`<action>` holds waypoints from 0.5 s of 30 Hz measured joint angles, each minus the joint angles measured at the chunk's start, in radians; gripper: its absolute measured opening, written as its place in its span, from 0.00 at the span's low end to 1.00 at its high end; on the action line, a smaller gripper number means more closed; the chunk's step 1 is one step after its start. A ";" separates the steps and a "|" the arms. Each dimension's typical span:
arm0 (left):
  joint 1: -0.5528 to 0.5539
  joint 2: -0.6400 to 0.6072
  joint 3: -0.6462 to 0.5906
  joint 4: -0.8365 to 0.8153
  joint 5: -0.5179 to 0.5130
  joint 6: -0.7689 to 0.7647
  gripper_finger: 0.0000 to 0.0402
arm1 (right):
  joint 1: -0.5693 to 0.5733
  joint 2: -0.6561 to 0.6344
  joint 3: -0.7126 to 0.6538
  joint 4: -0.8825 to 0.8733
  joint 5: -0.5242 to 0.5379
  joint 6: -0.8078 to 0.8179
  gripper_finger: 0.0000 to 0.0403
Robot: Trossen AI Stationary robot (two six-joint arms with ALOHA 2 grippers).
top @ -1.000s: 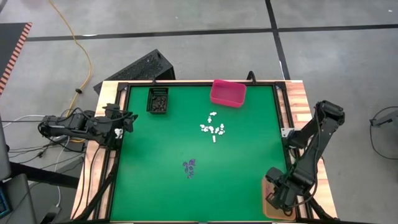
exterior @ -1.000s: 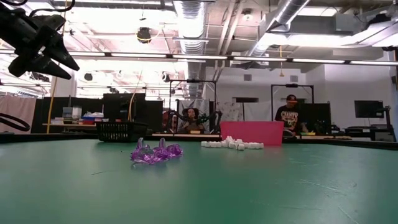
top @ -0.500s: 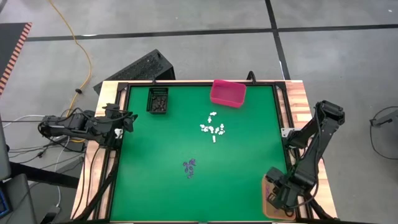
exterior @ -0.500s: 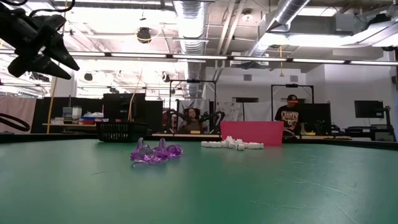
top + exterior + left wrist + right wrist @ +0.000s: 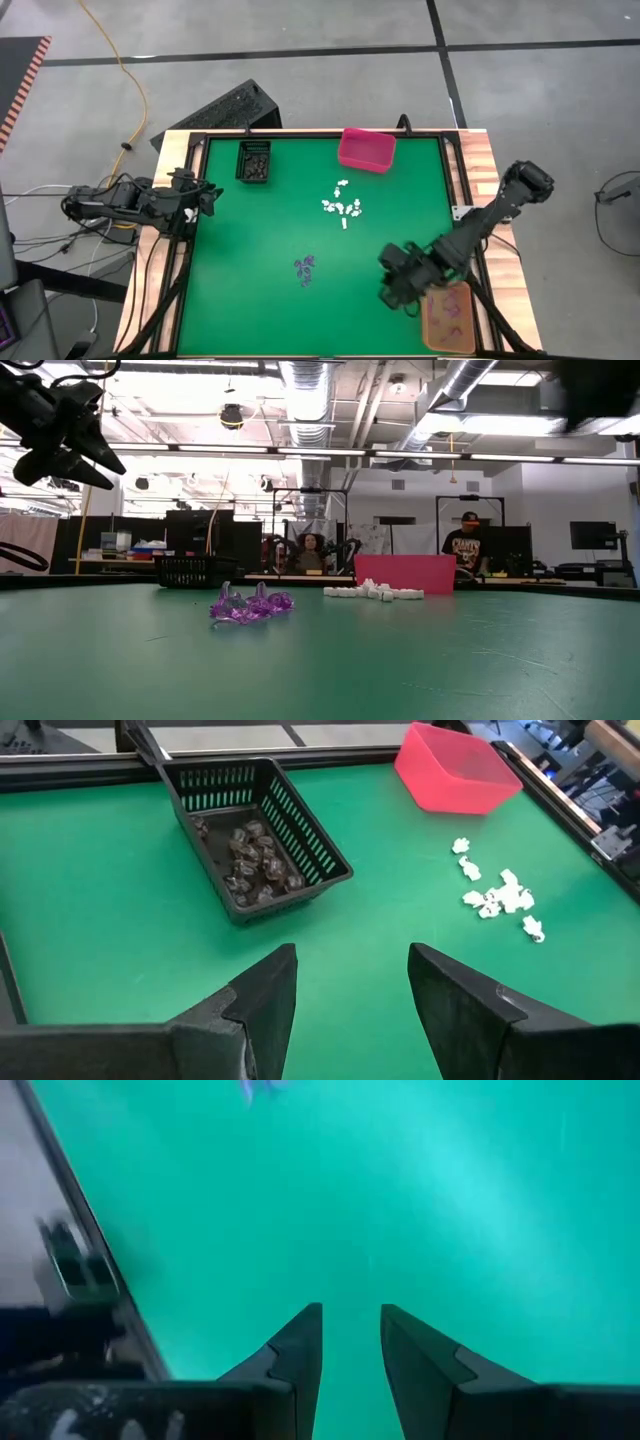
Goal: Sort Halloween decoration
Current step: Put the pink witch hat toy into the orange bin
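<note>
Right end effector, seemingly parted, between orange bin and purple trinkets.

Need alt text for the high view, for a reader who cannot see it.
The right claw, open and empty, hangs over the green table beside the orange bin. Purple trinkets and white trinkets lie loose; a black basket and pink bin sit far. The left claw waits at the edge.

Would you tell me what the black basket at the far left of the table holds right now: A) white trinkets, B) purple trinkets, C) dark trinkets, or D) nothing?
C: the left wrist view shows a heap of dark trinkets lying inside the black basket.
</note>
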State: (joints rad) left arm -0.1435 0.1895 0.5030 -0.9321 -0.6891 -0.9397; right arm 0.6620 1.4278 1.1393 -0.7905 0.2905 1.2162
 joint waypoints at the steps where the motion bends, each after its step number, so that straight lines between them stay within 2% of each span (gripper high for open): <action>1: 0.000 0.000 0.000 0.001 0.001 0.003 0.45 | -0.026 0.000 0.000 0.036 0.021 -0.059 0.33; 7: 0.000 0.000 0.000 0.011 0.034 0.004 0.45 | -0.146 0.000 0.000 0.196 0.110 -0.342 0.33; 15: 0.000 0.000 0.000 0.015 0.044 0.005 0.45 | -0.245 0.058 0.001 0.350 0.131 -0.524 0.33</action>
State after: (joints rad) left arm -0.1436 0.1894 0.5030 -0.9173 -0.6454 -0.9352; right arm 0.4174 1.4855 1.1400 -0.4400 0.4212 0.6923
